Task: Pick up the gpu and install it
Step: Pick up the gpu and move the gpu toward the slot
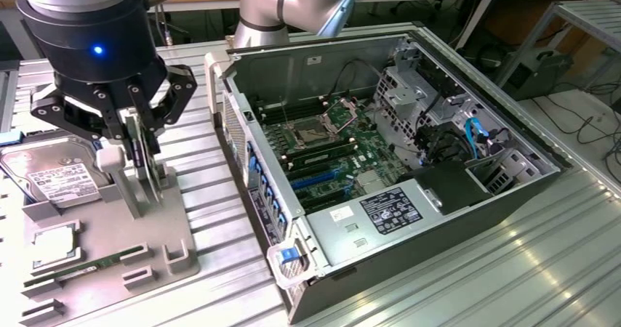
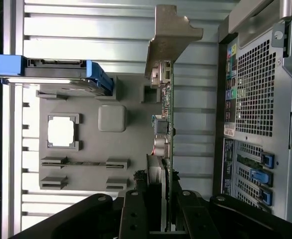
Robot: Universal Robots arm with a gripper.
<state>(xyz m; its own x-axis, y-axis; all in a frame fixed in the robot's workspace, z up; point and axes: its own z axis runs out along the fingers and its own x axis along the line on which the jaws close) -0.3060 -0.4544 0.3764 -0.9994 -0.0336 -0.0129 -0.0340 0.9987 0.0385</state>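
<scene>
Gpu (image 1: pixel 145 176) (image 2: pixel 167 124), a thin black circuit card, stands edgewise at the exterior view's left. That lets the black gripper's (image 1: pixel 136 151) (image 2: pixel 161 201) fingers pinch its flat faces.

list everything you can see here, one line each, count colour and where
thin flat black gpu card with pale metal bracket: one, black and beige, upright over the tray
grey plastic holder tray: one, grey, on the table, exterior view's left
silver hard drive with white label: one, silver, at the tray's far end
square silver processor chip: one, silver, in a tray pocket
narrow green memory stick: one, green, in tray slots
open black computer case: one, black and silver, beside the tray, motherboard exposed
ribbed metal table: one, silver, under everything
robot arm: one, silver-grey, behind the case
claw: one, black, closed on the gpu card
</scene>
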